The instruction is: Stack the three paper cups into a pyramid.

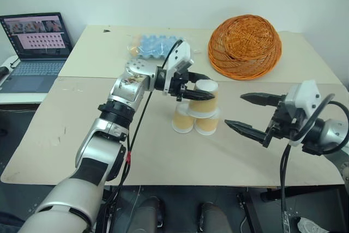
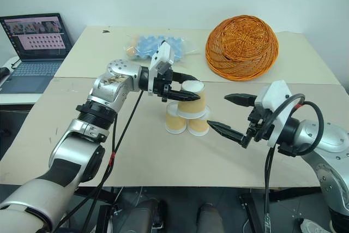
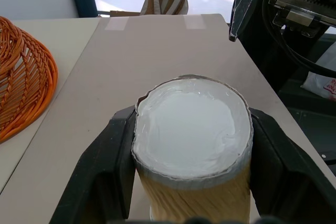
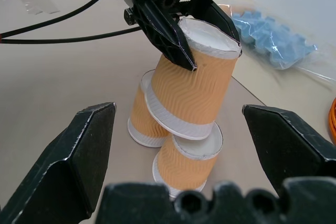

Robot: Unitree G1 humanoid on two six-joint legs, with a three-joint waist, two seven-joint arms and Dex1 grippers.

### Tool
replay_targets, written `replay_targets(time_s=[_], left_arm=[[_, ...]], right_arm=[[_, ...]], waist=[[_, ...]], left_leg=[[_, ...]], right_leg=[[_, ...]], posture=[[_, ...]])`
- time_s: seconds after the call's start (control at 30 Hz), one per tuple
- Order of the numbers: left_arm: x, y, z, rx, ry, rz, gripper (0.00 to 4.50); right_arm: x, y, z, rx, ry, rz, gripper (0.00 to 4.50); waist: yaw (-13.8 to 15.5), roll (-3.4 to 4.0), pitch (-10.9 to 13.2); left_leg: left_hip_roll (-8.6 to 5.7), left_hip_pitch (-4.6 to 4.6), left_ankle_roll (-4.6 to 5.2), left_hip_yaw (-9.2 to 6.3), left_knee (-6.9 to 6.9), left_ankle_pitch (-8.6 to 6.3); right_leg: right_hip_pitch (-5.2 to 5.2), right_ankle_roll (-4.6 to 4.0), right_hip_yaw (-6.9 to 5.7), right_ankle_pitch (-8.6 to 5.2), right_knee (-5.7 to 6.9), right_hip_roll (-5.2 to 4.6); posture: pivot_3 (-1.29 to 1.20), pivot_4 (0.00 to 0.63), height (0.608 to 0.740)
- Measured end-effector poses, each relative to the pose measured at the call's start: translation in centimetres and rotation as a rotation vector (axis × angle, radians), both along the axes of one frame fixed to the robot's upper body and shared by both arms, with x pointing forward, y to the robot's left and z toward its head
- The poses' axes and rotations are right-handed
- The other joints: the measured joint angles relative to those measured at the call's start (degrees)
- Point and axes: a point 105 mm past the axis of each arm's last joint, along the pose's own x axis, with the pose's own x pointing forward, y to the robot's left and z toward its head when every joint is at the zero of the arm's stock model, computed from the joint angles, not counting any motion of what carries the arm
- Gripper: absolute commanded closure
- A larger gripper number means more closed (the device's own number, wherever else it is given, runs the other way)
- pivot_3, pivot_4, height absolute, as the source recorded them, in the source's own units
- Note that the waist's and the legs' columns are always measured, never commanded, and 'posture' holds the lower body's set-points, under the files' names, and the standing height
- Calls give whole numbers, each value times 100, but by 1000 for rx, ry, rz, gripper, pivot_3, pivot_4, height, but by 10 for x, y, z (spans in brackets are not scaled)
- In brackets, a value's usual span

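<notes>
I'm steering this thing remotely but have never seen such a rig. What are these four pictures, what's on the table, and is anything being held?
A two-armed humanoid robot; each arm ends in a gripper of two black fingers. Two pictures come from its head, looking down over the arms; the other two from a camera on each wrist. On the table stand two bottom cups, upside down, side by side. The left gripper is shut on the top cup, which sits tilted on them, its base round in the left wrist view. The right gripper is open beside them, holding nothing. Farther back: an orange wicker basket, a blue packet, a laptop.
</notes>
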Motion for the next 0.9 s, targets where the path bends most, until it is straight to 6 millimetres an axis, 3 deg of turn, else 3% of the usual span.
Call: replay_targets(time_s=[0.07, 0.1, 0.2, 0.9], left_arm=[[0, 0, 0, 1, 2, 1, 1188], [0, 0, -1, 1, 2, 2, 1085], [3, 2, -6, 23, 12, 19, 50], [6, 5, -2, 5, 43, 49, 50]], right_arm=[[-1, 1, 0, -2, -2, 3, 0], [-1, 1, 0, -2, -3, 3, 0], [-1, 1, 0, -2, -4, 1, 0], [-1, 2, 1, 11, 2, 12, 0]], waist=[[-7, 0, 0], [-9, 0, 0], [-10, 0, 0], [-2, 0, 0]], left_leg=[[0, 0, 1, 0, 6, -1], [1, 0, 1, 0, 6, -1], [0, -7, 1, 0, 7, -1], [-3, -17, 10, 1, 8, -6]], right_leg=[[1, 5, 3, 4, 0, 0], [1, 5, 4, 5, 0, 0], [-6, 5, 5, 5, 2, 0], [-8, 7, 4, 5, -6, -1]], posture=[[0, 150, 726], [0, 150, 726], [0, 150, 726], [0, 150, 726]])
